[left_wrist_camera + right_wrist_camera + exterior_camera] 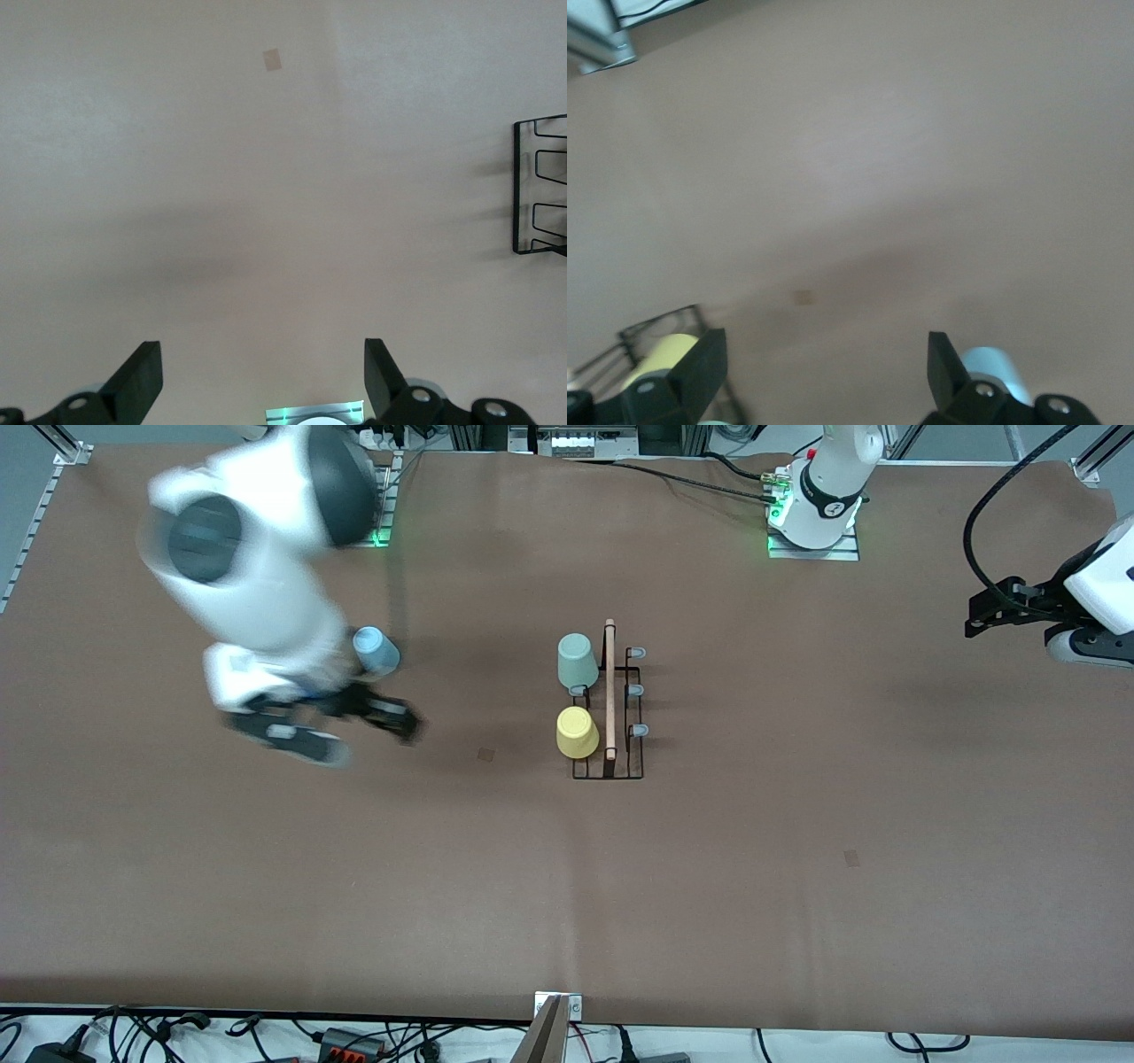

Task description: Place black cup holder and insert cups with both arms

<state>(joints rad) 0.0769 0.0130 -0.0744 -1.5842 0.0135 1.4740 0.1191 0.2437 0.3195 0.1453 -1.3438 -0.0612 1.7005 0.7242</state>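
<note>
The black cup holder (620, 766) stands mid-table with its wooden rod handle (609, 691) on top. The mint green cup (576, 660) and the yellow cup (577, 732) sit tipped on pegs on its side toward the right arm's end; three grey-tipped pegs on the side toward the left arm's end are bare. The light blue cup (376, 650) lies on the table toward the right arm's end. My right gripper (354, 731), blurred, is open and empty over the table beside the blue cup. In the right wrist view (824, 363) the blue cup (992, 367) and yellow cup (660, 354) show. My left gripper (974, 618) is open and empty (263, 376), off toward the left arm's end.
The brown table cover (567, 886) carries small tape marks (486, 755) (850, 857). The left arm's base (815, 514) stands at the table's robot edge. Part of the holder's wire frame (540, 186) shows in the left wrist view. Cables lie along the front edge.
</note>
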